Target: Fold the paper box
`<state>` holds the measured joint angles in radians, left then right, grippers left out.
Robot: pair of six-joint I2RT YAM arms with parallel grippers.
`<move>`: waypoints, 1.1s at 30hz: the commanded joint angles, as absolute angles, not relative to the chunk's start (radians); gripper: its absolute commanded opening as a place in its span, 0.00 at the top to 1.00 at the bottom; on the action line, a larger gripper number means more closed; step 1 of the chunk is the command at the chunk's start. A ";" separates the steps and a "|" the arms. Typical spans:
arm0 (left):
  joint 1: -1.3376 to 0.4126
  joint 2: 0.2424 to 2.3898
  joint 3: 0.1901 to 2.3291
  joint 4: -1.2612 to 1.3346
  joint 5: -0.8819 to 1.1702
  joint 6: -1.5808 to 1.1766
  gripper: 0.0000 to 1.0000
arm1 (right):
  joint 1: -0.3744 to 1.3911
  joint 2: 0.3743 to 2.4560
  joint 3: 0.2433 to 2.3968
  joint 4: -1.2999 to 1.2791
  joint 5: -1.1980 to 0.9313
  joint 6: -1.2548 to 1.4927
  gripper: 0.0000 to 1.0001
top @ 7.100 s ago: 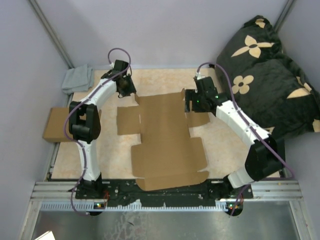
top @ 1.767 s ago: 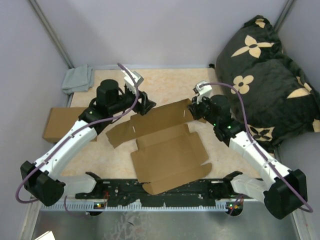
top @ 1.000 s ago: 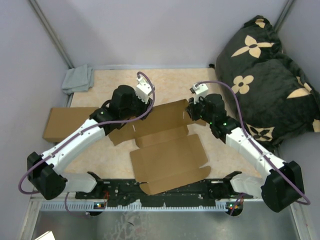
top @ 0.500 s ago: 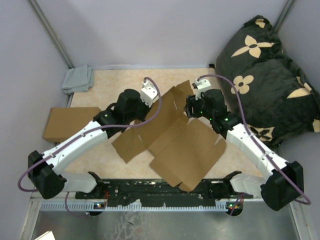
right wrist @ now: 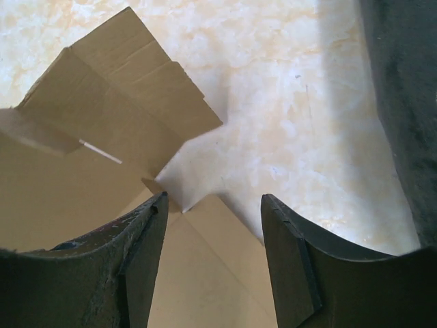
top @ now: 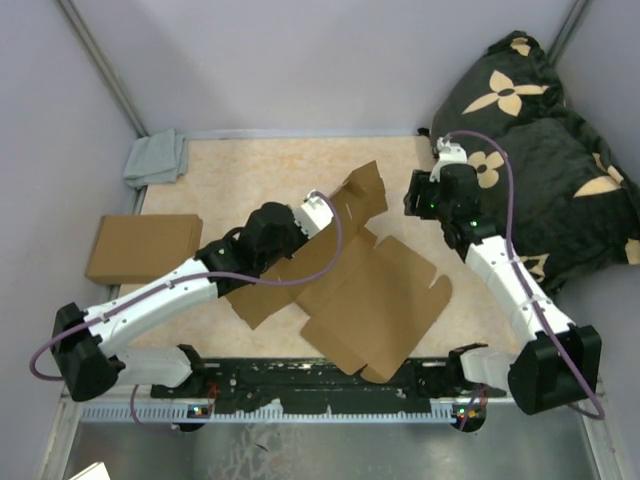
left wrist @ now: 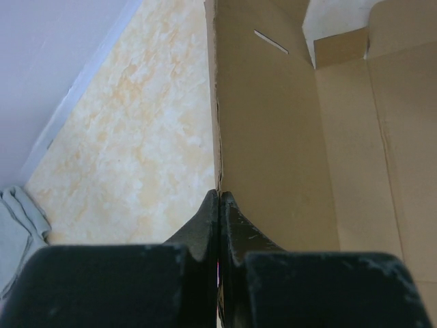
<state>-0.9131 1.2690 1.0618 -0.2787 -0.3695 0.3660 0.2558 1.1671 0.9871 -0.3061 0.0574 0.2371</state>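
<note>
Cardboard, thin and light, so we expect the paper box to flex and slide easily on the table; it lies open and skewed at the middle. We would hold panel edges close to creases. Our left gripper pinches a raised side panel's edge; farther off, the right gripper hangs spread and empty. The left arm hides part of the box's left side.

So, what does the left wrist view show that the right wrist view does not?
Only the left wrist view: the left gripper shut on an edge of the paper box, and a grey cloth in the corner. Only the right wrist view: the right gripper open, holding nothing, and a dark cushion at the right. Both: the paper box with a slit, and the table.
</note>
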 commanded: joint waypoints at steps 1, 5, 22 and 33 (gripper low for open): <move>-0.922 1.154 0.993 -0.142 -0.243 0.544 1.00 | 0.243 1.275 1.098 -0.258 0.019 0.232 0.43; -0.923 1.110 0.936 -0.077 -0.183 0.655 1.00 | 0.186 1.389 1.157 -0.203 -0.065 0.227 0.44; -0.924 1.247 0.926 -0.041 -0.287 0.810 1.00 | 0.011 1.720 1.198 0.113 -0.487 0.163 0.52; -0.927 1.270 0.919 -0.011 -0.362 0.828 1.00 | 0.009 1.767 1.085 0.258 -0.836 0.179 0.60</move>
<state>-0.9207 1.2648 0.9268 -0.0559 -0.3248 0.8101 0.0162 1.8091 1.1221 0.1379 -0.6853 0.1841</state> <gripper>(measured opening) 0.008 0.410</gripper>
